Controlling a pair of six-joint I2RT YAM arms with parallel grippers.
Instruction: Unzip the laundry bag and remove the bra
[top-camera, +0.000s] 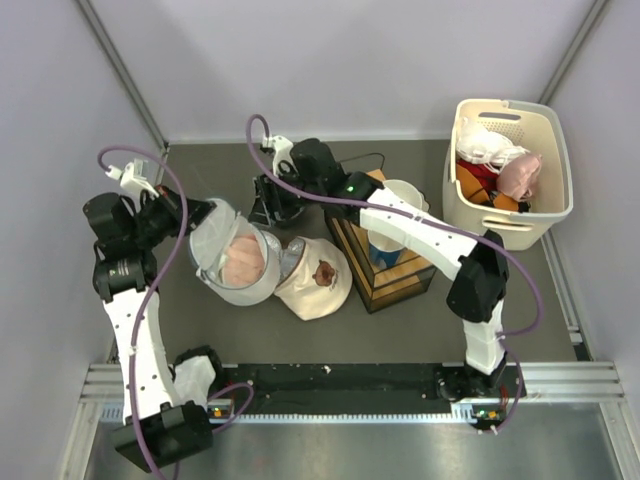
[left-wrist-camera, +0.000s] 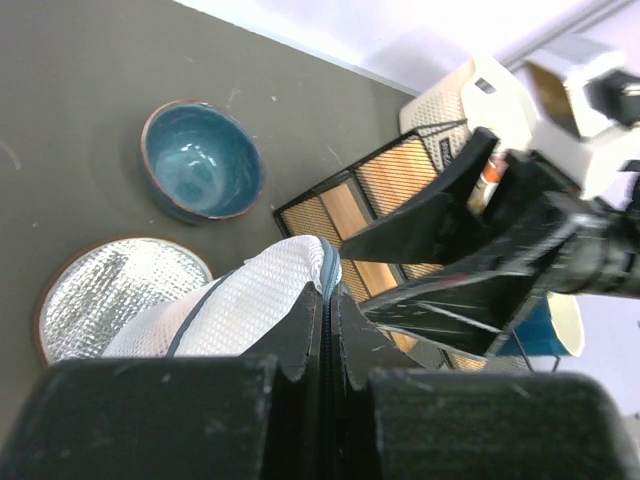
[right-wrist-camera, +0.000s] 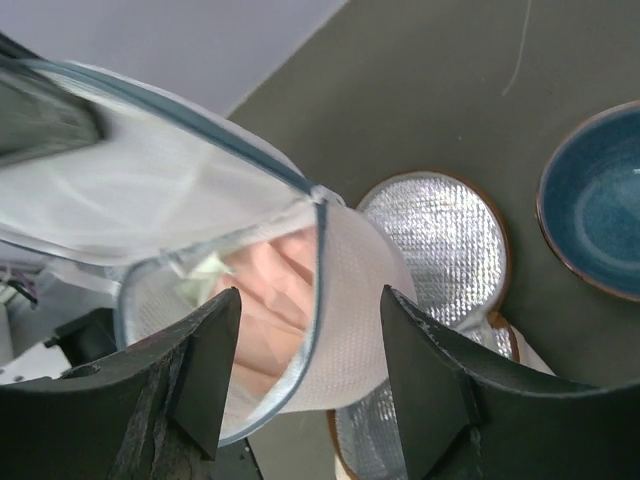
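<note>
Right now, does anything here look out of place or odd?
The laundry bag is held tilted by the shut left gripper, flap open, bra inside. The cream cloth beside it carries a brown mark.

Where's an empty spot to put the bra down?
Bare table lies in front of the laundry bag and cream cloth, at the near edge. Another patch sits before the basket. The middle is crowded.

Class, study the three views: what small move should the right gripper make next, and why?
Probably ease the right gripper forward into the bag and close on the bra. The left gripper pinches the bag's rim, the flap is open, pink fabric shows inside, and the right jaws stand open at the mouth.
</note>
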